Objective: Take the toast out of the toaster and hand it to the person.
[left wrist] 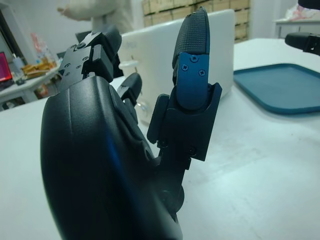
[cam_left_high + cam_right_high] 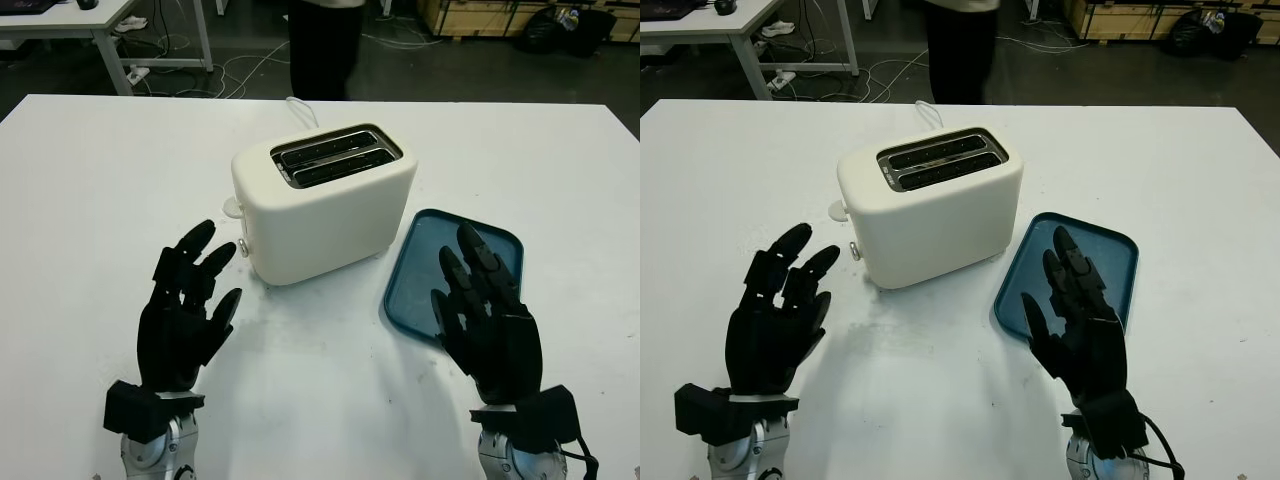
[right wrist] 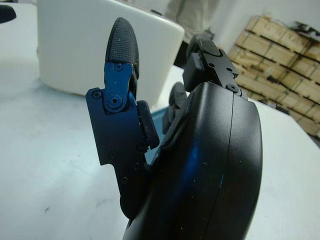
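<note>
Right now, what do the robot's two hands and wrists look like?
Both the left hand and the right hand are glossy black shells with three jointed fingers tipped in textured rubbery pads, on blue-tinted screwed brackets. Silver metal wrists sit below black cuffs; a black cable loops beside the right wrist.

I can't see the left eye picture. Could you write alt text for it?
A cream toaster stands in the middle of a white table, its two slots showing dark, with a blue tray beside it. Two black robot hands, left hand and right hand, are open near the front edge. A person stands behind the table.
</note>
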Tool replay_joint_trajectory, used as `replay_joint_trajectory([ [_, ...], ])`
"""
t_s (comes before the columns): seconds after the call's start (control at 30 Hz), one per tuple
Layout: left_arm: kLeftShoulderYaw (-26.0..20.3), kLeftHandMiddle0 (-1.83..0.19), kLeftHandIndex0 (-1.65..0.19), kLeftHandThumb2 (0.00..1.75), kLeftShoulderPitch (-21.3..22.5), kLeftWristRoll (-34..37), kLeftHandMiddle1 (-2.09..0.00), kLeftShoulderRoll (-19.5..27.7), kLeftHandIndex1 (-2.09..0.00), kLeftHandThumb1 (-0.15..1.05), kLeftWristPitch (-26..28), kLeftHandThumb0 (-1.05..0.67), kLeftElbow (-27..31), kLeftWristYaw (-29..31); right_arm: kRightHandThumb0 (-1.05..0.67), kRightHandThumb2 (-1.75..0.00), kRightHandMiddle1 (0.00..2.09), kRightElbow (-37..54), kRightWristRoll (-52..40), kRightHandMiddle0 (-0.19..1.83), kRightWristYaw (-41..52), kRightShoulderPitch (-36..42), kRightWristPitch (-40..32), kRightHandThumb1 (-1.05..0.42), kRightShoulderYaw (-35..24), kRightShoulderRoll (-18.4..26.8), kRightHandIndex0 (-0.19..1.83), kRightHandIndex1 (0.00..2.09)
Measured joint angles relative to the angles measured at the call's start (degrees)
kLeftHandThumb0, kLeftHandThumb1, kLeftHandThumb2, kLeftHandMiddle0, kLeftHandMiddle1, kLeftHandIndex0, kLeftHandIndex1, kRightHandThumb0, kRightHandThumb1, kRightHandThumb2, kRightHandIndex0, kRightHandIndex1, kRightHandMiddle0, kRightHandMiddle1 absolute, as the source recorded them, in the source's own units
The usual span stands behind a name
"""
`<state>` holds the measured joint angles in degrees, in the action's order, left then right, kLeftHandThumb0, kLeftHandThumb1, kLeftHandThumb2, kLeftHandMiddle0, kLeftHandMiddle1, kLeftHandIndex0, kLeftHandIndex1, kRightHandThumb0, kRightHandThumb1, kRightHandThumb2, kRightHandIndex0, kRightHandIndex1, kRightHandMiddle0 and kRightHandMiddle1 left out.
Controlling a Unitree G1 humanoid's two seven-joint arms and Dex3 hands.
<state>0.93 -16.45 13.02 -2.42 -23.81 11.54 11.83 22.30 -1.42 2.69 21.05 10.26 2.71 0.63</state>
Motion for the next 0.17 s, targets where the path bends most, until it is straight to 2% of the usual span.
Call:
replay_joint_trajectory([
  [0.17, 0.1, 0.0, 0.0, 0.34, 0.0, -1.6, -0.74, -0.1, -0.67, 0.92, 0.9, -0.66, 1.6, -1.7, -0.67, -0.45, 0.0, -1.5, 0.4, 0.18, -0.1, -0.6, 0.0, -0.92, -0.3, 0.1, 0.16, 0.01],
])
